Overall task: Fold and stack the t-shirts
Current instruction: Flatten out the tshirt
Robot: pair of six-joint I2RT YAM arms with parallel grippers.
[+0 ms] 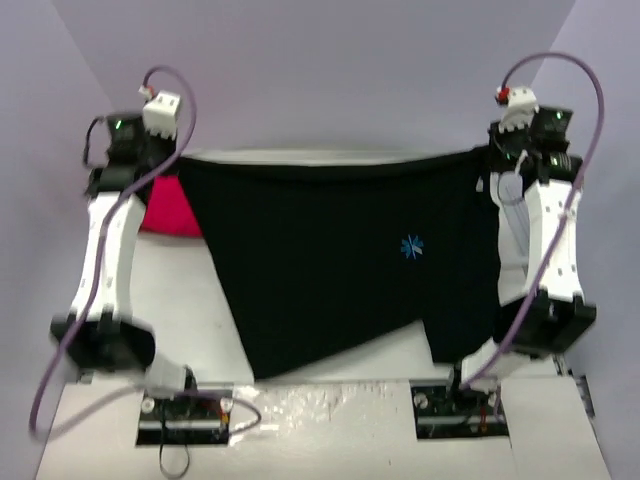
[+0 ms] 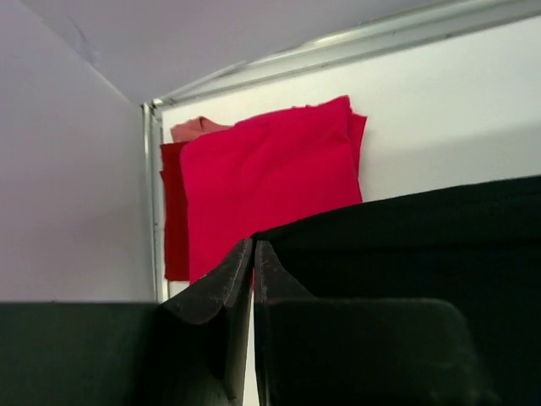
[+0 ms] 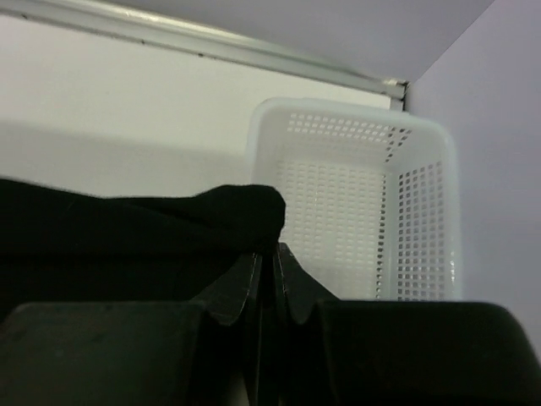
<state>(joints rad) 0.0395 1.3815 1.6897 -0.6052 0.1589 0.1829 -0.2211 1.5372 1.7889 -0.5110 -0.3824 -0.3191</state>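
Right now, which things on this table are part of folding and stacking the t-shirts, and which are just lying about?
Part of the job:
- black t-shirt, pinched taut between the left gripper and right gripper
- red t-shirt, folded, far left corner

Just lying about:
- white mesh basket, far right corner

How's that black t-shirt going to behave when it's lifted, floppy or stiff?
Probably floppy: the top edge of the black t-shirt dips between the left tool and the right tool. Likely light, since two small pinches seem to carry it. Cloth bunches at the right pinch, so it may wrinkle.
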